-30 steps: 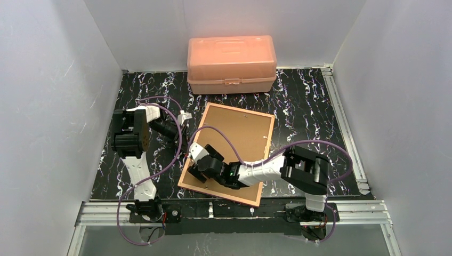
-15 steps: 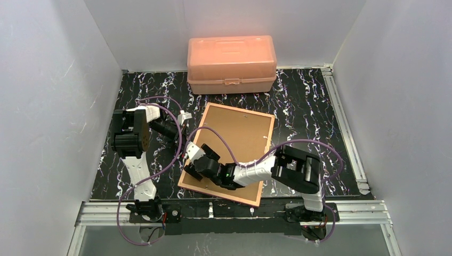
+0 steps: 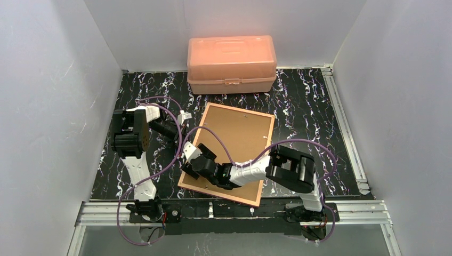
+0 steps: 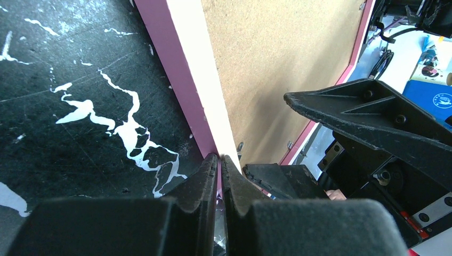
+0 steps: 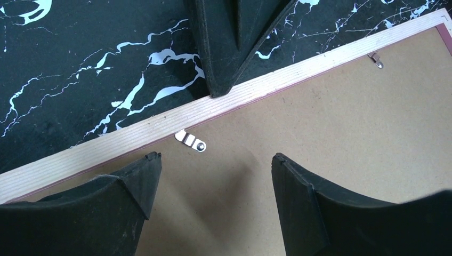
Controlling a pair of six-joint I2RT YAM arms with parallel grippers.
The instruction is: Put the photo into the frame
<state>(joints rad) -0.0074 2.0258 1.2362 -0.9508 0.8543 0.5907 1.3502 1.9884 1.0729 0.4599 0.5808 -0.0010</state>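
Note:
The frame [image 3: 239,109] lies face down, tilted, with its brown backing board [image 3: 240,133] up. The photo does not show in any view. My left gripper [image 3: 184,143] is shut at the frame's left edge; in the left wrist view the jaws [image 4: 219,157] rest against the pink border [image 4: 170,69]. My right gripper [image 3: 196,160] is open just above the backing board [image 5: 330,122], near the same edge. Its jaws [image 5: 213,165] stand wide apart below a small metal clip [image 5: 191,140]. The left gripper's fingers [image 5: 224,48] touch the pale left edge [image 5: 133,133].
A salmon-pink lidded box [image 3: 232,64] stands at the back, just beyond the frame's far corner. Black marbled tabletop [image 3: 309,106] shows on both sides of the frame. White walls close in on three sides. A second clip [image 5: 376,58] sits further along the edge.
My right gripper has moved left across the backing board toward the frame's left edge. The left gripper and the frame have not moved.

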